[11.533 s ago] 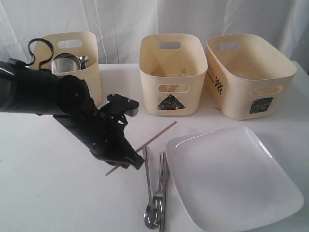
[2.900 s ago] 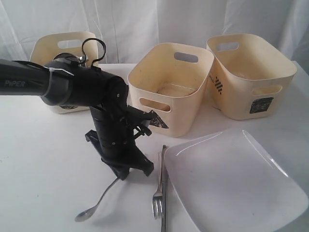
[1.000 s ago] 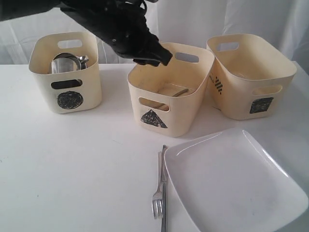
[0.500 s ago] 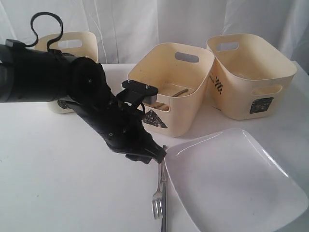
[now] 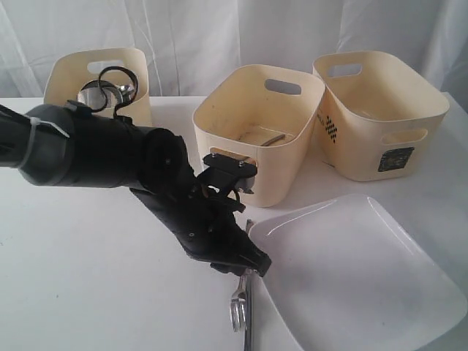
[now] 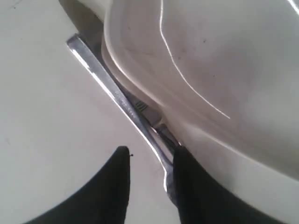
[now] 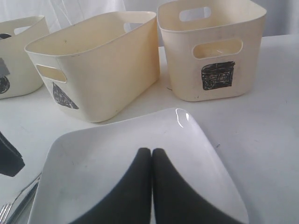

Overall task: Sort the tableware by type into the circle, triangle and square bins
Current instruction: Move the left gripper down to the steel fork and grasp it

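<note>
A: While its jaws stand parted, where is the left gripper [image 6: 150, 150]?
B: Lower centre, exterior view: fork [image 5: 235, 311] handle between its fingers, just beside the plate [image 5: 351, 270]. Right gripper [image 7: 152, 156] pressed closed over the plate.

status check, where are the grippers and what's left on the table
Left gripper open, low at fork and knife. Right gripper shut, above white plate. Plate rim crowds both utensils.
</note>
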Motion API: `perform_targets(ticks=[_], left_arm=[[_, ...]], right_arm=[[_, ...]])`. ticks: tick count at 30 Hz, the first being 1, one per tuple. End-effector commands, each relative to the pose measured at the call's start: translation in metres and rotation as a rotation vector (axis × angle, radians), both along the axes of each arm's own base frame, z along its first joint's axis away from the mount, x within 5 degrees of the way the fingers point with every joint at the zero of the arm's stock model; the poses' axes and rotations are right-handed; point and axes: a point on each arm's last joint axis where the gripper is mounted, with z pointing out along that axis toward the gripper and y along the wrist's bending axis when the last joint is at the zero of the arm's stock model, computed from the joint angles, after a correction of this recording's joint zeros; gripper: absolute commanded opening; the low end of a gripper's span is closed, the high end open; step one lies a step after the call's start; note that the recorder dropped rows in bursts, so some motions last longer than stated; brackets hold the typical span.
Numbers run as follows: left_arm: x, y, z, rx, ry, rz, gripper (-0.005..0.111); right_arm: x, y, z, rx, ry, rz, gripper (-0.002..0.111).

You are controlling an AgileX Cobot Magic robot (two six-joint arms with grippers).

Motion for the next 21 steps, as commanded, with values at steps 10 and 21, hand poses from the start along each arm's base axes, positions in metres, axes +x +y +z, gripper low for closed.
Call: perform_targets(ticks=[10,21], left_arm=[[-0.002,-0.006,-0.02,0.007,0.036,0.019,0.038],[0.001,-0.008,-0.027,0.01,0.027,0.023,0.038]], right_arm=[[0.0,0.0,-0.001,-0.001,-0.013,0.001,0.0],[0.0,0.0,-0.001,-0.001,-0.013,0.001,0.0]])
